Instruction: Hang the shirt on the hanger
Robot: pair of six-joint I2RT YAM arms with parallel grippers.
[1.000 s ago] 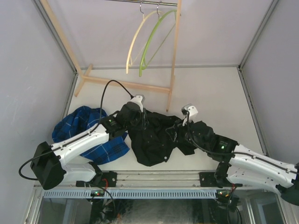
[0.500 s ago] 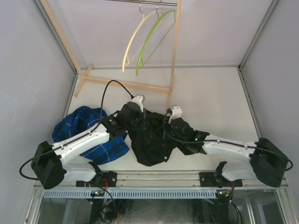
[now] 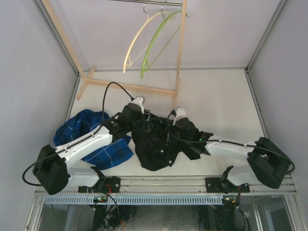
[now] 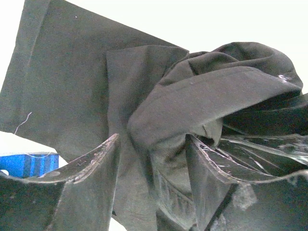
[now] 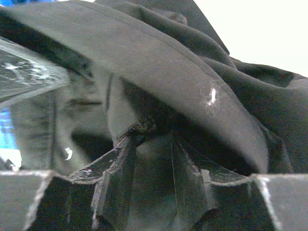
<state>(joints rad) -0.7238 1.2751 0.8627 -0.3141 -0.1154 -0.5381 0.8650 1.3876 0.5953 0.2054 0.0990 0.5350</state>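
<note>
The right arm has swung in from 3 o'clock and now lies low across the bench (image 3: 216, 96). Its right end effector (image 5: 149, 132) has moved to the middle of the shirt (image 3: 156, 142). The hanger (image 3: 153, 45) has swung a little on its rail.

The black shirt lies in a crumpled heap at 6 o'clock on the bench, just in front of the arms. A blue plaid shirt (image 3: 91, 139) touches it at 9 o'clock. The green hanger hangs far off at 12 o'clock, beside a cream hanger (image 3: 137, 41).

The right end effector is narrow and is part open over the black cloth. The left end effector (image 4: 151, 139) is wide. A fold of the shirt sits between its fingers (image 4: 91, 168), but they do not seem to squeeze it.

I think this is the picking-up step, and the task is already under way. Next, both end effectors should close on the cloth. Then both arms should lift the shirt and spread it out. The collar must be found before the shirt goes up to the hanger.
</note>
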